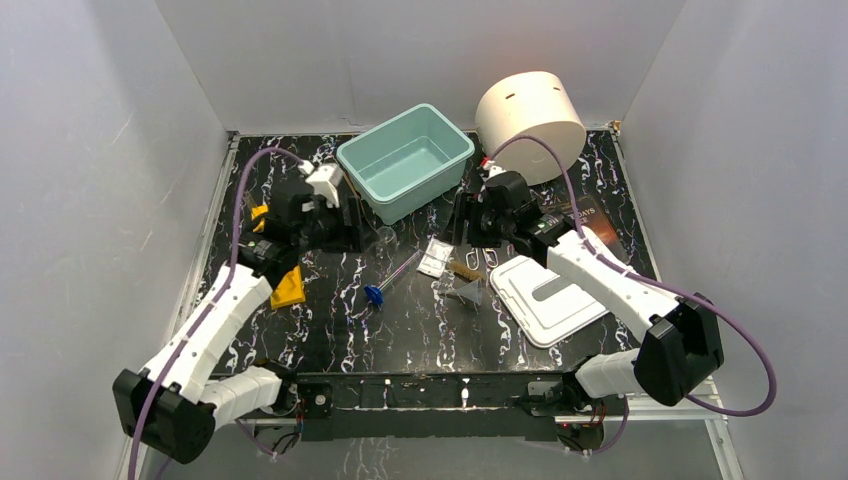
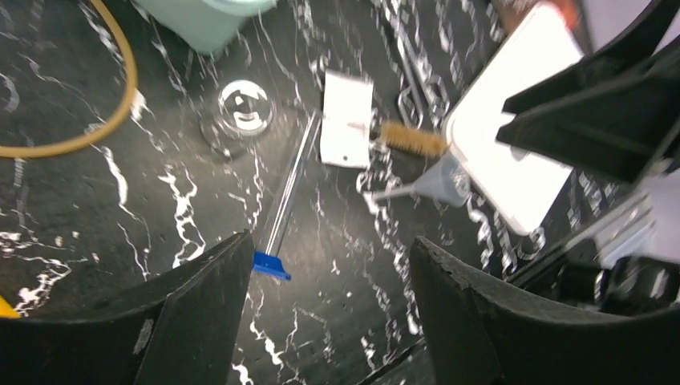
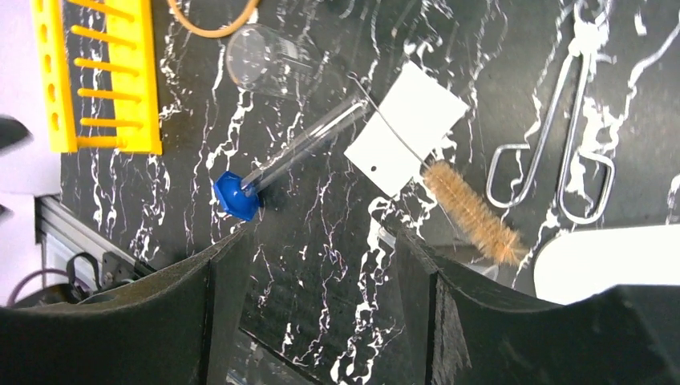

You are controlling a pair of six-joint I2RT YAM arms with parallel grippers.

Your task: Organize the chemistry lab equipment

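Note:
The blue-capped clear tube (image 1: 388, 283) lies mid-table, with the tiny glass beaker (image 1: 385, 237) behind it. The clear flat packet (image 1: 435, 257), brush (image 1: 465, 268) and clear funnel (image 1: 468, 293) lie to its right. My left gripper (image 1: 338, 222) hovers open and empty; in its wrist view (image 2: 329, 265) I see the tube (image 2: 289, 188), beaker (image 2: 244, 108), packet (image 2: 346, 120), brush (image 2: 413, 138), funnel (image 2: 441, 180) and amber tubing (image 2: 104, 104). My right gripper (image 1: 463, 222) is open and empty above the table (image 3: 321, 249), over the tube (image 3: 305, 148), beaker (image 3: 265, 60), packet (image 3: 405, 128) and brush (image 3: 473, 212).
A teal bin (image 1: 405, 160) stands at the back centre and the big cream cylinder (image 1: 530, 110) at the back right. A dark book (image 1: 592, 220) and a white lid (image 1: 545, 300) lie on the right. A yellow rack (image 1: 288, 285) lies left. A wire clamp (image 3: 561, 152) lies near the brush.

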